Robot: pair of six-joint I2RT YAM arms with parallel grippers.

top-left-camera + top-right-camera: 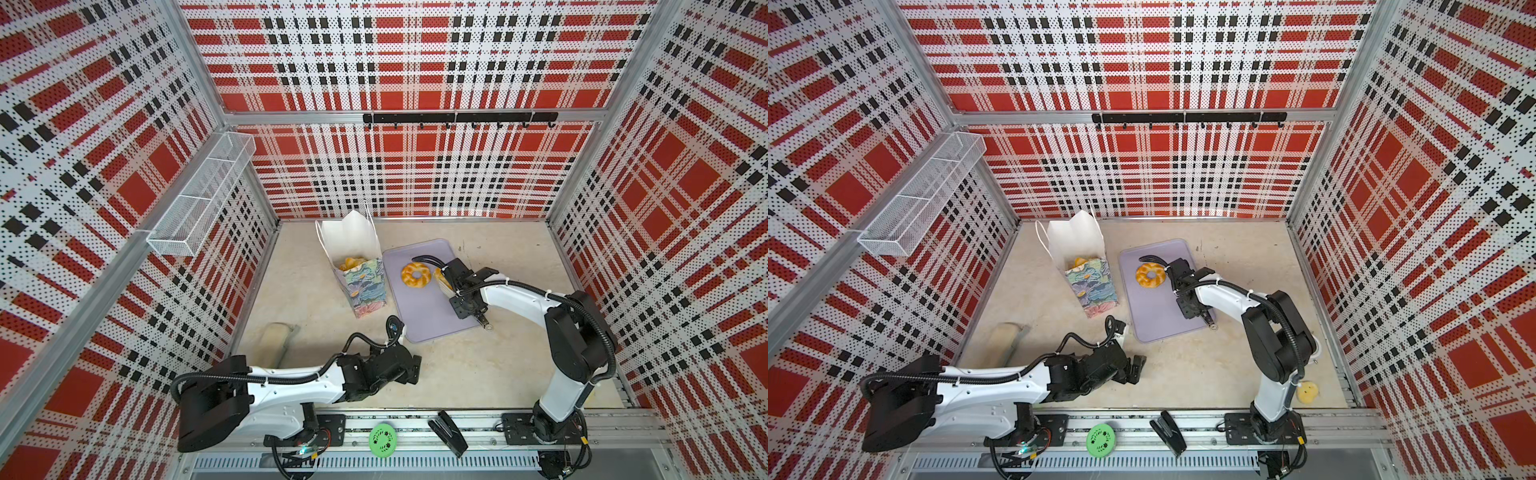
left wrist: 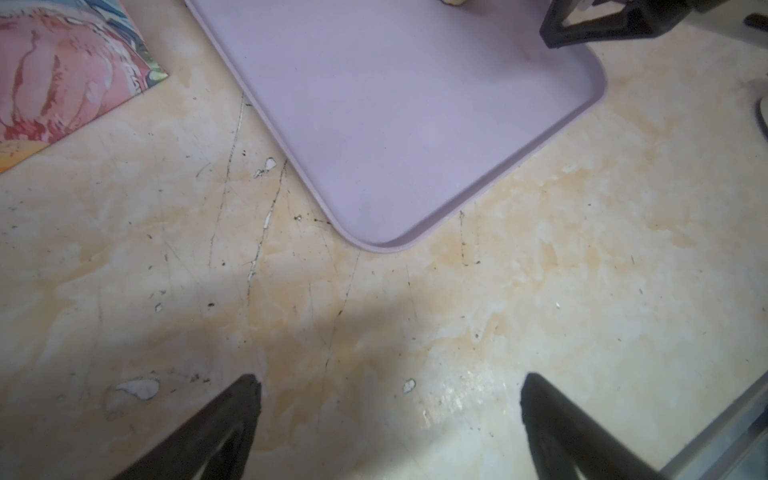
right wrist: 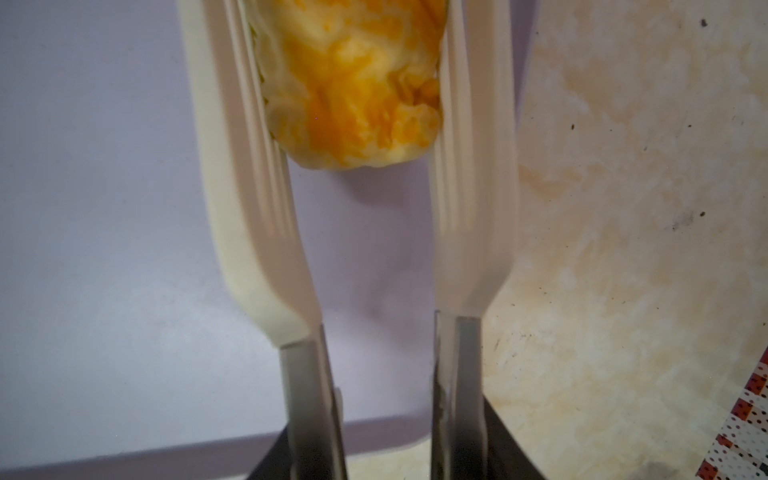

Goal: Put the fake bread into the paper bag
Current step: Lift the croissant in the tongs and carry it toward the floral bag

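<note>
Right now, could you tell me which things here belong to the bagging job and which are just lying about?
Job: paper bag, ring bread, tongs, gripped bread, stray bread, lavender tray.
Lying about: stapler, green disc, wire basket, hook rail.

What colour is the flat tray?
The tray is pale lavender purple; the left wrist view shows it best.

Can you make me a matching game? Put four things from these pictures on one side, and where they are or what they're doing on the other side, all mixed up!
Things:
1. ring bread
2. tongs
3. green disc
4. left gripper

Matches:
A. open, over the table
B. on the front rail
C. lying on the tray
D. squeezing a bread piece

Pairs: 1-C, 2-D, 3-B, 4-A.
</note>
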